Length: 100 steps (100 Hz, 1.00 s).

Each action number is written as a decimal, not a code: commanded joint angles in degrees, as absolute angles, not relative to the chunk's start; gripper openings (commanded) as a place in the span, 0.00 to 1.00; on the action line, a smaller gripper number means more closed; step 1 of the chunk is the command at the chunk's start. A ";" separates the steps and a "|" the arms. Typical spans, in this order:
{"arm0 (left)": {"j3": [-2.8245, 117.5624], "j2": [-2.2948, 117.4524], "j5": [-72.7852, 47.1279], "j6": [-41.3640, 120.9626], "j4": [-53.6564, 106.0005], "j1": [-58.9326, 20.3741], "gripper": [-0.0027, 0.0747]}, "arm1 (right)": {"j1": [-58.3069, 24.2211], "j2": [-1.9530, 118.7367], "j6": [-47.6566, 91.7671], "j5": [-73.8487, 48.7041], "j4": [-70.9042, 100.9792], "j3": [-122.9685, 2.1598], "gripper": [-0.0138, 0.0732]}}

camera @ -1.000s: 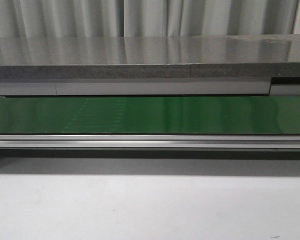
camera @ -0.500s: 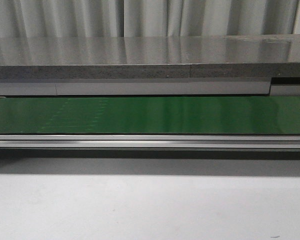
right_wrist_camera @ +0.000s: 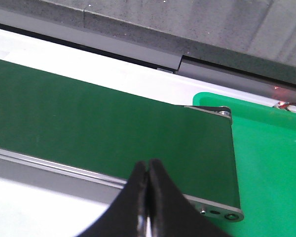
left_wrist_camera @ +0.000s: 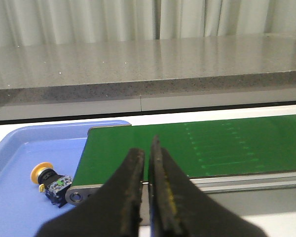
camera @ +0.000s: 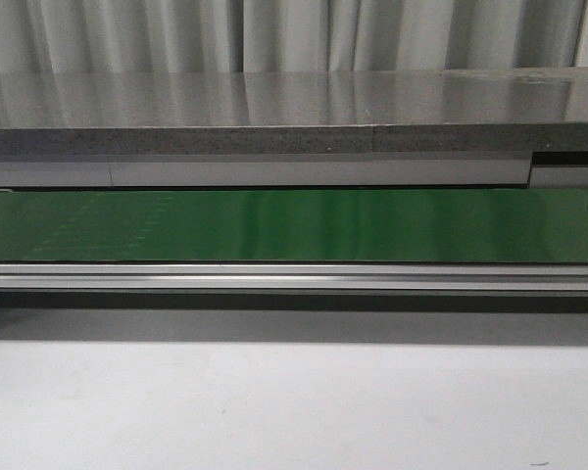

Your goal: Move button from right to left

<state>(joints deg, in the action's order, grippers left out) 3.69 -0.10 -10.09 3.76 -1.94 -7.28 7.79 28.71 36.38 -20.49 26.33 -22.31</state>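
Note:
The button (left_wrist_camera: pixel 50 179), a small black body with an orange-yellow round cap, lies on its side in the blue tray (left_wrist_camera: pixel 19 148) beside the end of the green belt (left_wrist_camera: pixel 197 148). My left gripper (left_wrist_camera: pixel 147 153) is shut with nothing in it, hanging over the belt's near rail to the right of the button. In the right wrist view my right gripper (right_wrist_camera: pixel 148 170) is shut and empty above the belt (right_wrist_camera: pixel 98 128) near its other end. Neither gripper nor the button shows in the front view.
A green tray (right_wrist_camera: pixel 266 158) sits past the belt's end roller (right_wrist_camera: pixel 222 112) in the right wrist view. The belt (camera: pixel 294 225) runs across the front view behind a metal rail (camera: pixel 294 276), with a grey stone counter (camera: pixel 274 108) and curtains behind it.
Faint pale marks on the green belt have drifted leftward across the front view. No arm or gripper has come into that view.

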 commanded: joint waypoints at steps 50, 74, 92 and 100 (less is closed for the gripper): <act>-1.45 -2.33 0.89 1.60 -2.00 -5.15 0.04 | 7.80 28.86 36.42 -16.81 27.15 -23.92 0.08; -2.23 -2.33 2.39 1.60 -2.00 -5.15 0.04 | 7.80 28.86 36.42 -16.81 27.15 -23.92 0.08; -2.23 -2.33 2.26 1.60 -0.57 -5.15 0.04 | 7.80 28.86 36.42 -16.81 27.15 -23.92 0.08; -2.23 -2.33 2.19 1.60 -0.57 -5.15 0.04 | 7.80 28.86 36.42 -16.81 27.15 -23.92 0.08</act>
